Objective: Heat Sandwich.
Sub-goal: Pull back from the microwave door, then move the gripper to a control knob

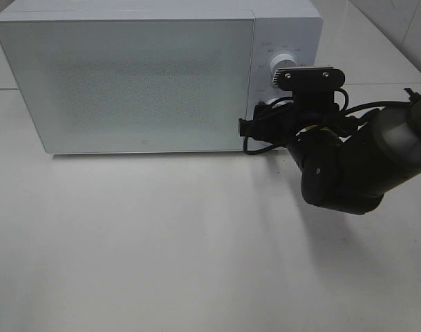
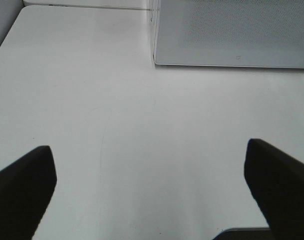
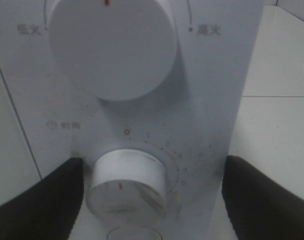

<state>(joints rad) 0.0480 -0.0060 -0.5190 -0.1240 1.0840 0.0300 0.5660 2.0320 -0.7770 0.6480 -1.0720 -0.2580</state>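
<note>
Sandwich not in view, maybe behind shut microwave door (image 1: 127,76), can't tell. My right jaws released, straddling lower timer knob (image 3: 126,182); knob stiff, smooth, likely slippery, so pinch opposite sides of rim. Left jaws released, empty, over counter (image 2: 117,100)

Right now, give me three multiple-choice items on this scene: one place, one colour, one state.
1. Where is the right tool?
A) over bare table
B) at the lower knob of the microwave
C) at the door's left edge

2. What colour is the lower knob's pointer mark?
A) red
B) blue
C) green

3. How is the microwave's door?
A) wide open
B) ajar
C) shut

Answers:
1 B: the right wrist view shows its fingers on either side of the lower knob.
2 A: the short mark on the knob's face is red.
3 C: the door sits flush with the front in the exterior high view.
</note>
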